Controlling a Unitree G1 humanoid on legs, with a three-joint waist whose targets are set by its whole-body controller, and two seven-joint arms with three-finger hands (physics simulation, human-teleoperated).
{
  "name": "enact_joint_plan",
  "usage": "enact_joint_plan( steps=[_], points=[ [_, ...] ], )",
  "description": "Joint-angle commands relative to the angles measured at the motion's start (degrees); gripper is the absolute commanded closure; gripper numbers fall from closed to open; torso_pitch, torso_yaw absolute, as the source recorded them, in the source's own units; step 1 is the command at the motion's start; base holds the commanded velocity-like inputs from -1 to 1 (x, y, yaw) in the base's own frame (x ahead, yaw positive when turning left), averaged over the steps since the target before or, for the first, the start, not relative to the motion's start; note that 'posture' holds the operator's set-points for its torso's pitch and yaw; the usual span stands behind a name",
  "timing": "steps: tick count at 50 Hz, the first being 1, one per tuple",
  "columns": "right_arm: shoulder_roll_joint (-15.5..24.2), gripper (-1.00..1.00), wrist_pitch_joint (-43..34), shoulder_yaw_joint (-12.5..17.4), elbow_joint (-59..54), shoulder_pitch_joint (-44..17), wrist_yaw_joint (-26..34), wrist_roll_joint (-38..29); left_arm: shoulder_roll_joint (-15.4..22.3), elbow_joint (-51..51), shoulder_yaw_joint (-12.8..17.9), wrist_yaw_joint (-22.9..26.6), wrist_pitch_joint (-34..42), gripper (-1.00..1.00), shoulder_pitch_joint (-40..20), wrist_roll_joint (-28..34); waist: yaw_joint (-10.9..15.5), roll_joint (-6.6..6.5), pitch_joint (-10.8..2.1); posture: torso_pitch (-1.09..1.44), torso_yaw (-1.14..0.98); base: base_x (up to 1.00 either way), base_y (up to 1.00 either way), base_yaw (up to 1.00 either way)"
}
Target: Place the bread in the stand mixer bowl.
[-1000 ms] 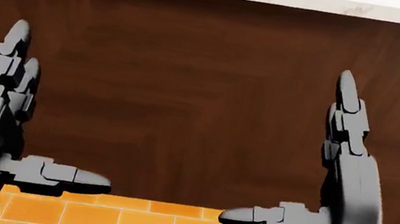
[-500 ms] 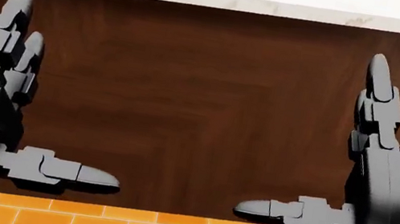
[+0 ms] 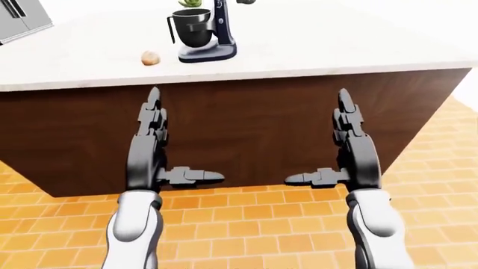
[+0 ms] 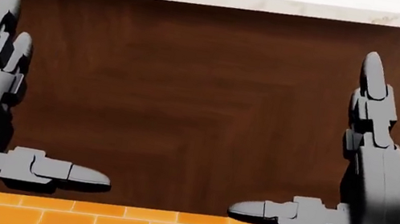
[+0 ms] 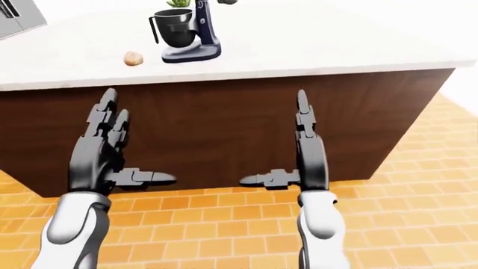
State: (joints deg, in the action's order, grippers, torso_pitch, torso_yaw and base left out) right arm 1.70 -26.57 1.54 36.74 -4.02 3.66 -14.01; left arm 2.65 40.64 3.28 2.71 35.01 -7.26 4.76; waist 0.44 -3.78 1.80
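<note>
In the left-eye view we hold our left hand (image 3: 153, 159) and right hand (image 3: 351, 157) out empty before the dark wood island (image 3: 246, 129), fingers straight up and thumbs turned inward, while the bread (image 3: 150, 58) lies on the white countertop (image 3: 336, 45) just left of the stand mixer (image 3: 213, 33) and its dark bowl (image 3: 191, 28). In the head view we see both spread hands against the wood panel, with the bread's lower part and the edge of the mixer's dark base at the top left. The right-eye view repeats this over the orange tile floor (image 5: 209, 224).
</note>
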Motion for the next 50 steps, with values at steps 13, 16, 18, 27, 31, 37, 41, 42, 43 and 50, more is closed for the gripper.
enact_joint_plan(
  steps=[13,16,18,27,31,37,41,42,43,50],
  points=[
    [0.4,-1.00,0.8,0.4,3.1,-1.3,-0.3,-0.6,0.0,2.7,-0.5,0.1,-1.5,-1.00,-1.2,0.1,-0.6,7.05,-0.74,0.00,0.00,0.00,0.19,0.00],
    [0.3,-1.00,0.6,0.3,3.3,-1.3,-0.3,-0.7,0.0,2.5,-0.5,0.1,-1.5,-1.00,-1.3,0.1,-0.7,6.39,-1.25,0.00,0.00,0.00,0.20,0.00],
    [0.3,-1.00,0.5,0.3,3.4,-1.3,-0.3,-0.8,0.0,2.6,-0.5,0.1,-1.6,-1.00,-1.2,0.1,-0.6,5.17,-0.69,0.00,0.00,0.00,0.20,0.00],
    [0.3,-1.00,0.9,0.3,2.8,-1.4,-0.2,-0.8,-0.1,2.7,-0.4,0.3,-1.6,-1.00,-0.9,0.2,-0.4,0.74,-0.59,0.00,0.00,0.00,0.20,0.00],
    [0.3,-1.00,1.1,0.3,2.6,-1.5,-0.2,-0.8,-0.2,2.5,-0.5,0.3,-2.1,-1.00,-0.5,0.1,-0.6,3.11,-0.49,0.00,0.00,0.00,0.20,0.00],
    [0.3,-1.00,1.3,0.5,2.3,-1.3,-0.2,-0.6,-0.2,3.0,-0.6,0.5,-2.1,-1.00,-0.2,0.3,-1.3,6.57,-0.60,0.00,0.00,0.00,0.19,0.00],
    [0.4,-1.00,1.2,0.5,2.1,-1.3,-0.2,-0.6,-0.2,2.9,-0.6,0.5,-2.1,-1.00,-0.2,0.4,-0.8,6.64,-1.17,0.00,0.00,0.00,0.20,0.00],
    [0.4,-1.00,1.2,0.6,2.2,-1.3,-0.3,-0.6,-0.2,2.8,-0.7,0.5,-2.2,-1.00,-0.2,0.4,-0.7,6.14,-1.08,0.00,0.00,0.00,0.20,0.00],
    [0.4,-1.00,1.2,0.6,2.1,-1.3,-0.3,-0.5,-0.2,2.7,-0.7,0.5,-2.5,-1.00,0.0,0.5,-0.7,5.55,-0.80,0.00,0.00,0.00,0.20,0.00],
    [0.3,-1.00,0.9,0.5,2.2,-1.4,-0.3,-0.6,-0.1,3.4,-0.4,0.7,-1.9,-1.00,-0.1,0.7,-0.3,0.32,-0.75,0.00,0.00,0.00,0.20,0.00]
  ],
)
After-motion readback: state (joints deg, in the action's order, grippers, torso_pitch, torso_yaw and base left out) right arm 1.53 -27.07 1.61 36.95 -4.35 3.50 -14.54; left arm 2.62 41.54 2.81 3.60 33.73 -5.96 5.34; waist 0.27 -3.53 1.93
